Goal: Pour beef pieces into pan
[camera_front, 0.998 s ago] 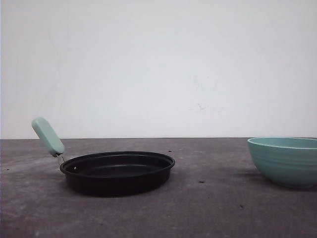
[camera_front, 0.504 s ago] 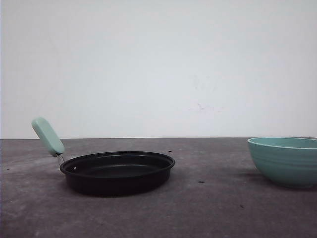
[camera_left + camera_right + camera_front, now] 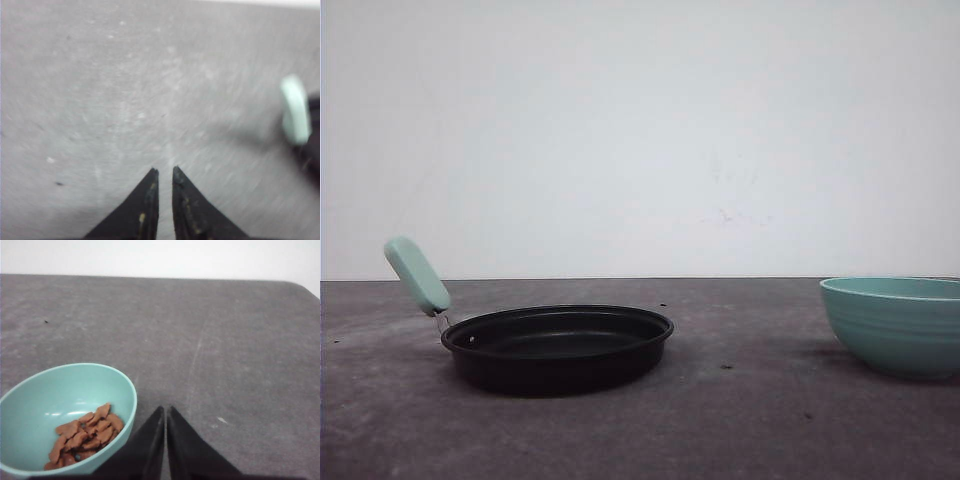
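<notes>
The black pan (image 3: 557,345) with its mint-green handle (image 3: 417,274) sits left of centre on the grey table. In the left wrist view the handle (image 3: 295,110) shows blurred off to one side. My left gripper (image 3: 164,170) hangs over bare table with only a thin slit between its fingers, holding nothing. The beef pieces (image 3: 85,435) lie heaped in the teal bowl (image 3: 65,390), which stands at the table's right (image 3: 895,325). Just beside the bowl's rim, my right gripper (image 3: 165,408) is shut and empty.
The grey table (image 3: 750,420) stretches between pan and bowl. A white wall (image 3: 640,130) rises behind it. The table's far right corner (image 3: 300,287) is rounded.
</notes>
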### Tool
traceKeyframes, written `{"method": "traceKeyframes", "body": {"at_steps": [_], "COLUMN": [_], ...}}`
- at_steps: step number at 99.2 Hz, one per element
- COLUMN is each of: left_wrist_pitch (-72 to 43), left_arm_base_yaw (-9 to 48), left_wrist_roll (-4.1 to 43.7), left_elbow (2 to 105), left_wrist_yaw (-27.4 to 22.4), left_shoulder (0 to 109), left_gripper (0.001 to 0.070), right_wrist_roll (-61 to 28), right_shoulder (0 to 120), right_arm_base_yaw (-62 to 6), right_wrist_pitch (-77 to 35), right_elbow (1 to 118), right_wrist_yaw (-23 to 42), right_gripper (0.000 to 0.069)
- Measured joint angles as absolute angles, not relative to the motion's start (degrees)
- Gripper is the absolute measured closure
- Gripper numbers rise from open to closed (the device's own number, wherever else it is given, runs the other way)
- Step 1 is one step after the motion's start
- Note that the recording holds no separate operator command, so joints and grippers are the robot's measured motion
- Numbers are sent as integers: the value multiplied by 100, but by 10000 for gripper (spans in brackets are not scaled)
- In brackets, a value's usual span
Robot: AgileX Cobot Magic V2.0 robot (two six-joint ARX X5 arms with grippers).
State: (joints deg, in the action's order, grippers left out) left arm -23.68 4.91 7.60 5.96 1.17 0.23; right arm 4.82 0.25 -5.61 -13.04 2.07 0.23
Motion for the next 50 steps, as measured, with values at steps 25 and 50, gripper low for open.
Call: {"method": "traceKeyframes", "body": {"at_steps": [25, 50], "left_wrist_pitch": [-2316, -2532], "left_arm_base_yaw": [491, 491], "left_wrist_roll": [2408, 2506], "left_elbow": [585, 624], "left_wrist_yaw": [117, 137], "left_shoulder": [23, 23], "left_gripper": [686, 686], "right_wrist_roll": [633, 644], "right_shoulder": [25, 25], "right_arm_base_yaw": [-561, -561], "right_wrist_pitch": [-1306, -1306], "right_elbow": [207, 207], "right_wrist_yaw": [23, 21], "right_gripper": [684, 684]}}
